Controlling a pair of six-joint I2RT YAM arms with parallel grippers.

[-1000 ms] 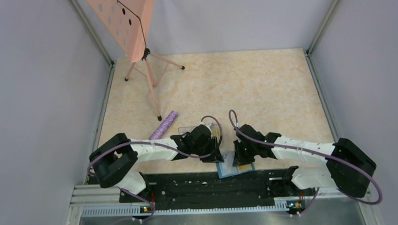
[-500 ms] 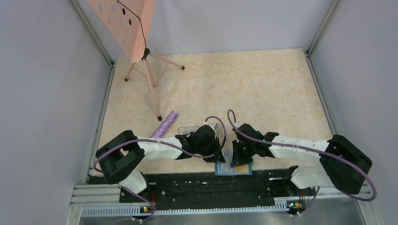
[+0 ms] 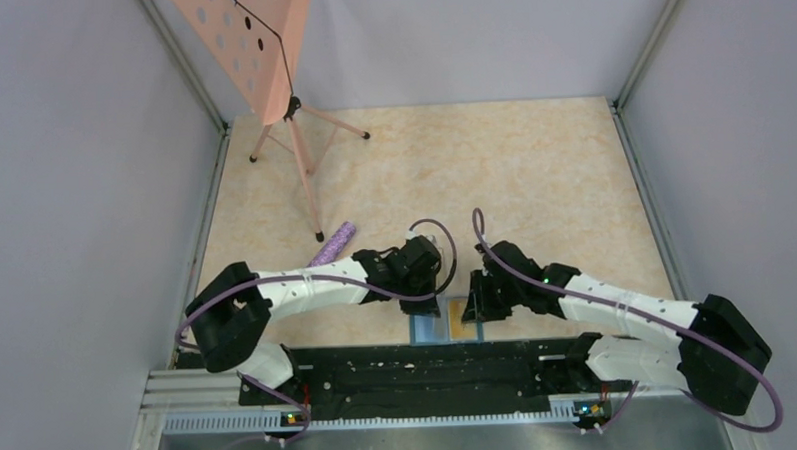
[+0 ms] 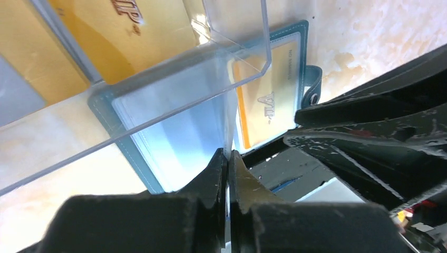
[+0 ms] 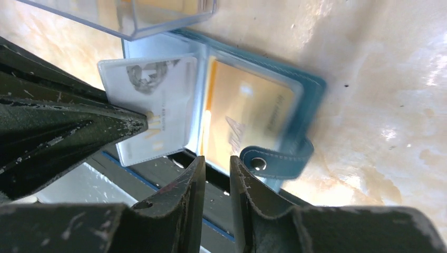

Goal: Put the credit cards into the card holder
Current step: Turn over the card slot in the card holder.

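Note:
The teal card holder (image 3: 448, 325) lies open at the table's near edge. In the right wrist view its teal rim (image 5: 311, 84) and snap tab (image 5: 274, 161) show, with a yellow card (image 5: 248, 121) in its right pocket. My left gripper (image 3: 429, 302) is shut on a white card (image 5: 153, 110), held over the holder's left half. That card is edge-on in the left wrist view (image 4: 227, 132) above my left gripper (image 4: 227, 155). My right gripper (image 5: 217, 161) is narrowly open and empty at the holder's near edge. More yellow cards (image 4: 105, 31) lie in a clear box (image 4: 158, 79).
A pink music stand (image 3: 258, 50) stands at the back left on tripod legs. A purple patterned roll (image 3: 332, 245) lies just beyond my left arm. A black rail (image 3: 420, 369) runs along the near edge under the holder.
The card holder has slid left and squared up against the near edge. My left gripper has risen slightly, over the holder. My right arm has shifted slightly right.

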